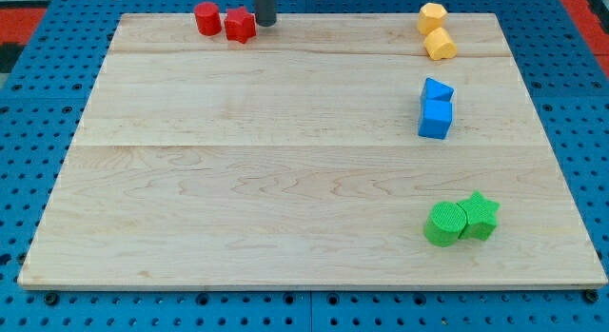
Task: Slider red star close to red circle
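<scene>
The red star [240,26] sits near the board's top edge, at the view's upper left. The red circle [207,18] stands just to its left, almost touching it. My tip [265,22] is a dark rod end just right of the red star, close to it or touching it.
Two yellow blocks [435,32] sit at the top right. A blue triangle [437,88] and a blue cube [436,118] stand together at the right. A green circle [443,224] and a green star [480,215] sit at the lower right. The wooden board [238,180] lies on a blue pegboard.
</scene>
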`<state>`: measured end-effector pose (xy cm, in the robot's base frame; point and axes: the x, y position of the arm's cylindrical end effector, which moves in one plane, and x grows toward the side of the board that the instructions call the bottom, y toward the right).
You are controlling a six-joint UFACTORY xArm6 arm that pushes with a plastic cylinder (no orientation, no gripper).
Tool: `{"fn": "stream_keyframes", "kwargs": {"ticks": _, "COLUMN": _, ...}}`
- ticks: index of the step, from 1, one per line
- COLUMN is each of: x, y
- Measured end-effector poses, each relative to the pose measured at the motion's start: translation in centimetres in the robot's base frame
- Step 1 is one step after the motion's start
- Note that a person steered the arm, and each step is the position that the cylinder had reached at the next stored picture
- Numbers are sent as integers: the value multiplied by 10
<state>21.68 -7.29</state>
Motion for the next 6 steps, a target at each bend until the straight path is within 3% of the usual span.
{"fn": "stream_keyframes", "kwargs": {"ticks": 1, "x": 60, "y": 8}}
{"fn": "stream_keyframes", "kwargs": {"ticks": 2, "x": 69, "y": -113}}
{"fn": "stream_keyframes", "kwargs": {"ticks": 3, "x": -15, "y": -174}}
{"fn": "stream_keyframes", "kwargs": {"ticks": 4, "x": -26, "y": -174}}
{"fn": "stream_keyframes", "kwargs": {"ticks": 6, "x": -15, "y": -10}}
